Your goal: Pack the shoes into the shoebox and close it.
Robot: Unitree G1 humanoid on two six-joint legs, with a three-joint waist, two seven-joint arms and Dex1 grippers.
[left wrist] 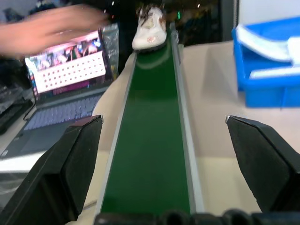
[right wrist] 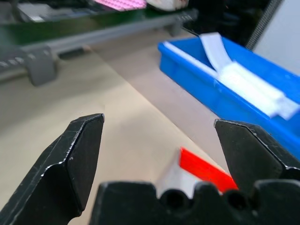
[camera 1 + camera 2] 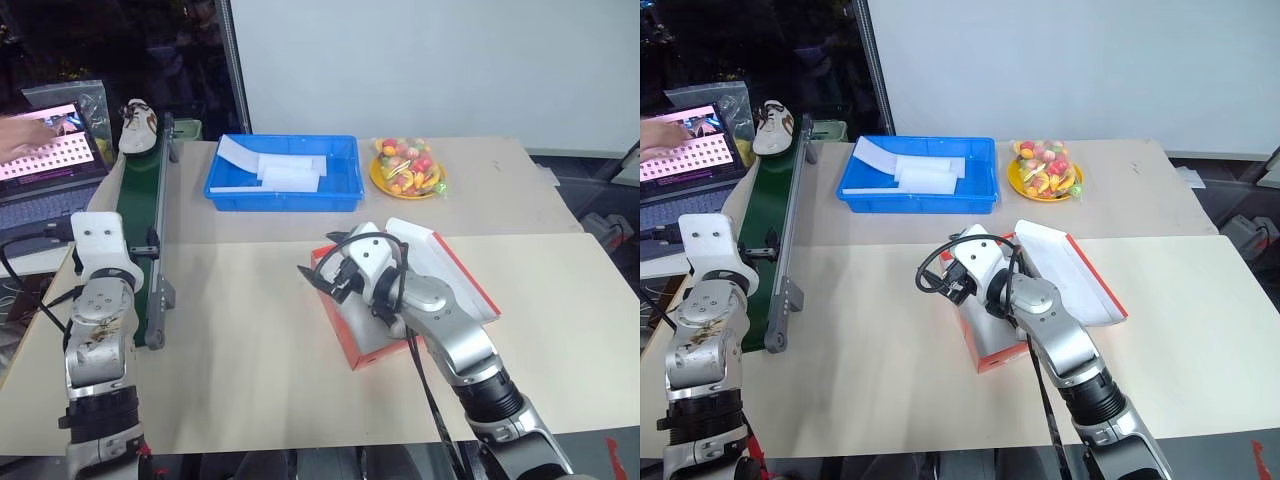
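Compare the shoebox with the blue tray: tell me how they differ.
The shoebox is red-orange with its lid open; the blue tray has no lid. The shoebox lies askew on the near table under the right gripper; the tray sits square at the far table, holding white pieces. Both are rectangular and open-topped.

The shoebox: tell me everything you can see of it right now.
The shoebox is red-orange cardboard, white inside, and sits on the tan table near its middle, in front of the blue tray. It is open: the lid lies folded back to the right, white underside up, edged in red. The open right gripper hovers over its far end, hiding most of the interior, so its contents cannot be told.
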